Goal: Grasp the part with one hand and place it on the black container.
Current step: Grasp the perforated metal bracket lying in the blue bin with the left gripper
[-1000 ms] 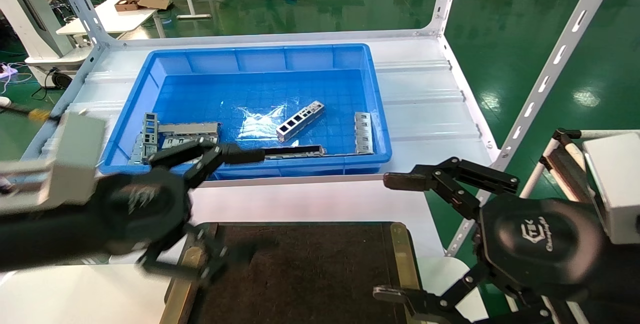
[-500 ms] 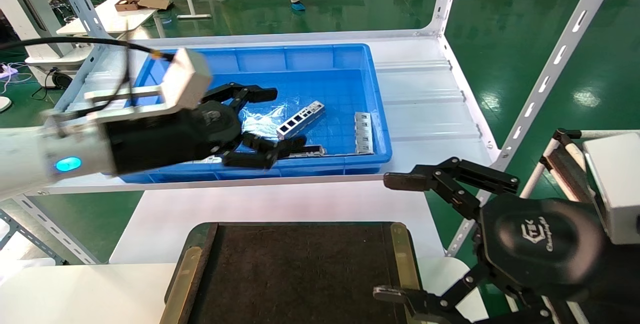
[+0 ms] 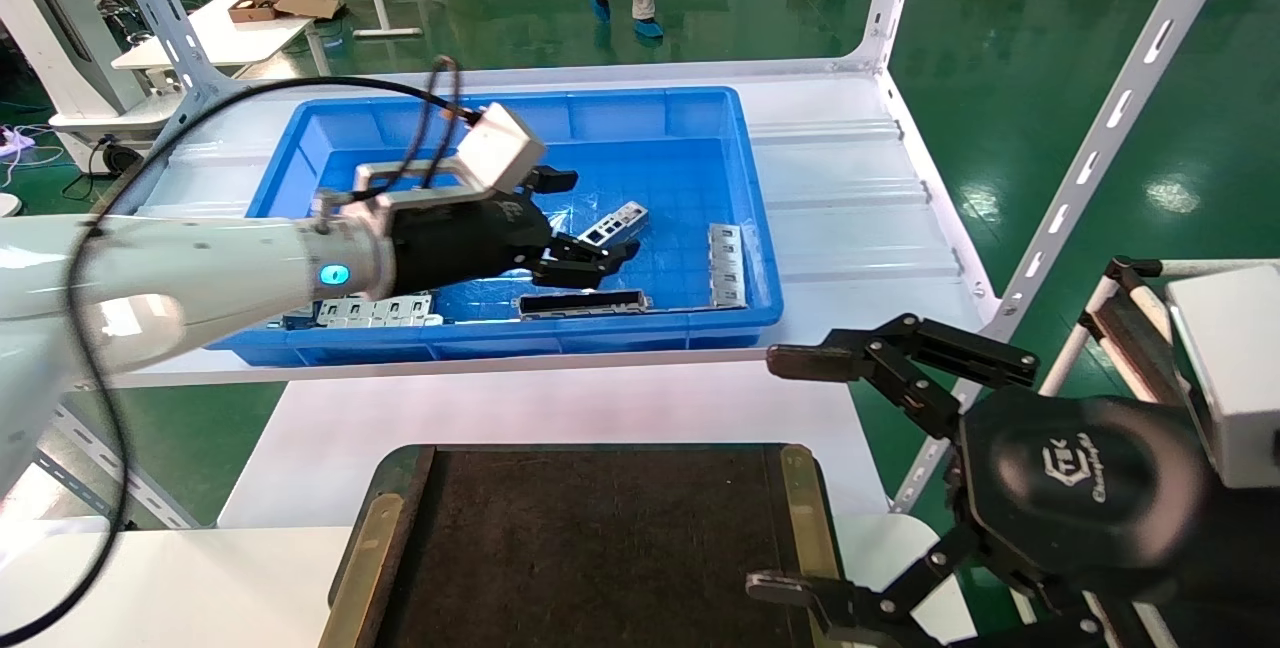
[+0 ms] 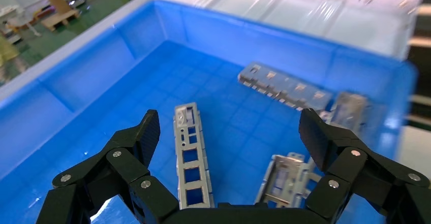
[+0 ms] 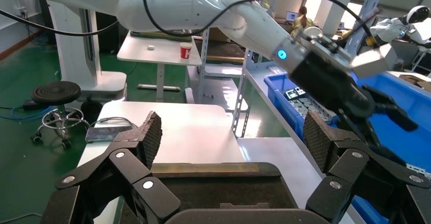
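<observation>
we list the left pincer (image 3: 590, 224) first: reached into the blue bin (image 3: 300, 143), fingers spread wide and released, grasping nothing. the part (image 4: 189, 159), a silver-grey bar with a row of square cutouts, lies flat on the bin floor in the gap between the spread fingers, closer to one fingertip (image 4: 148, 135) than to the other; in the head view its far end (image 3: 622, 222) shows just beyond the pincer. we cannot tell whether the fingers touch it. just beside the pincer, toward the bin's near wall, lies a dark-faced long bar (image 3: 583, 303). beyond the pincer and to its right a perforated plate (image 3: 726, 263) rests by the bin's right wall, and more grey plates (image 3: 375, 310) lie behind the pincer under the left arm. the bin stands on the white shelf (image 3: 850, 198). the right pincer (image 3: 790, 473) hangs well apart from the bin, over the right edge of the black container (image 3: 600, 548), fingers spread and released, holding nothing. the black container sits on the white table (image 3: 560, 408), nearer us than the bin, its dark surface bare between brass-coloured strips (image 3: 806, 508).
</observation>
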`<state>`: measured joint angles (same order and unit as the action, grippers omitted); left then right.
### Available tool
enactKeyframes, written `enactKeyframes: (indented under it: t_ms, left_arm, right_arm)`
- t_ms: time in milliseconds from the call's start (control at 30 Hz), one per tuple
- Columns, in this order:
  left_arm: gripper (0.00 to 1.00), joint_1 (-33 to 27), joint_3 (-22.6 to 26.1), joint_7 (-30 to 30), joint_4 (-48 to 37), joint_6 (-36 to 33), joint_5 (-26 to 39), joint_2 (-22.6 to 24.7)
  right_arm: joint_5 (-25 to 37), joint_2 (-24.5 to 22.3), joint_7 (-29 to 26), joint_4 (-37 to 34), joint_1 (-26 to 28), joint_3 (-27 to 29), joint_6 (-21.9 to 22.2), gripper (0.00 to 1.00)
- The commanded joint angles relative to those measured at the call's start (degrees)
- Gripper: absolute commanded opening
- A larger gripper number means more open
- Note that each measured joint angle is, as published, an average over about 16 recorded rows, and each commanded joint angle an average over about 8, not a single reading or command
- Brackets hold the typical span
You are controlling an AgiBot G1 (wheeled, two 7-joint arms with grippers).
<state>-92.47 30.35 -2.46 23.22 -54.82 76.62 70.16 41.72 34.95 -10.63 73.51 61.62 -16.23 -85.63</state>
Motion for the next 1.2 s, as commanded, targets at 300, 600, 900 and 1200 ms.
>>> enactKeyframes:
  t_ms: [300, 600, 900, 1200]
  left_arm:
    - [0.95, -3.0, 0.1, -6.6, -12.9, 7.5, 0.5, 6.9]
    - [0.0, -2.6, 1.3, -7.2, -15.3, 10.1, -0.1, 7.7]
    - [0.0, -1.9, 2.9, -5.2, -15.2, 11.2, -0.9, 7.8]
    - [0.0, -1.2, 4.5, -4.1, -14.4, 11.8, -1.9, 7.8]
  right_arm:
    - [0.0, 0.0, 0.0, 0.0, 0.0, 0.0, 0.0, 0.8]
    - [-0.1, 0.0, 0.0, 0.0, 0.0, -0.1, 0.0, 0.0]
    - [-0.1, 0.0, 0.1, 0.0, 0.0, -0.1, 0.1, 0.0]
    - [-0.1, -0.1, 0.1, 0.0, 0.0, -0.2, 0.1, 0.0]
